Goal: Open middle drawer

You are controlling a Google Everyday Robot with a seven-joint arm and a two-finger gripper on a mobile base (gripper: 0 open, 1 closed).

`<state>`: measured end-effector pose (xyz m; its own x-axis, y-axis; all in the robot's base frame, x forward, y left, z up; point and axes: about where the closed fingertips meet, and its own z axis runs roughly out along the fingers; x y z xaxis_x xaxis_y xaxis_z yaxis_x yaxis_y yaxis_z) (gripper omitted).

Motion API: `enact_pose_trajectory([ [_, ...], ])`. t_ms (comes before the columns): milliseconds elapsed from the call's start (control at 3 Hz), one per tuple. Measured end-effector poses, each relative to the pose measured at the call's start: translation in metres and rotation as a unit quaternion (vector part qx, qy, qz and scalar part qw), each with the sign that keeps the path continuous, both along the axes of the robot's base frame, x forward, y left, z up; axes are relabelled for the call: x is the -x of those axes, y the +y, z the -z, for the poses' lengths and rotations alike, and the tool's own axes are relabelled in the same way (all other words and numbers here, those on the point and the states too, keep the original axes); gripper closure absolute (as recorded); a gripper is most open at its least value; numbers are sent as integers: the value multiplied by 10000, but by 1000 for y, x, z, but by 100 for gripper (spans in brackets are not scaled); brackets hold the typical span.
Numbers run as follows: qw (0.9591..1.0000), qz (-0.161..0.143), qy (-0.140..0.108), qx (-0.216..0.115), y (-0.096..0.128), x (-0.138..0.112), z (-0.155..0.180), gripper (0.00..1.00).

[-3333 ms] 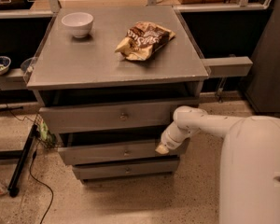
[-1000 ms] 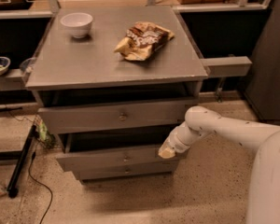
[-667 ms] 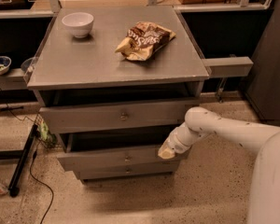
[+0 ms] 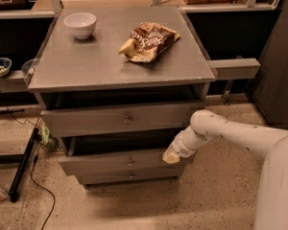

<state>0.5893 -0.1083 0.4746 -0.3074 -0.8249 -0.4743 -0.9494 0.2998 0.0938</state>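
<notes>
The middle drawer is a long flat grey front with a small round metal knob. It stands pulled out from the grey cabinet, with a dark gap above it. The taller top drawer sits above it and the narrow bottom drawer below it. My gripper is at the right end of the middle drawer front, touching its top edge. The white arm reaches in from the right. The gripper's tip is partly hidden against the drawer.
On the cabinet top stand a white bowl and a crumpled snack bag. A black stand leg and cable lie on the floor at left. A grey shelf arm juts out at right.
Since 3.3 s ago the middle drawer has slid out toward the camera and the gripper has moved with it, a little higher. Over the last second nothing visibly moved.
</notes>
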Motion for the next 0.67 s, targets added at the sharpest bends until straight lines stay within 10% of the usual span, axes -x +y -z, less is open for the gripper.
enact_pose_trajectory([
  [667, 10000, 0, 0, 0, 0, 0, 0, 4],
])
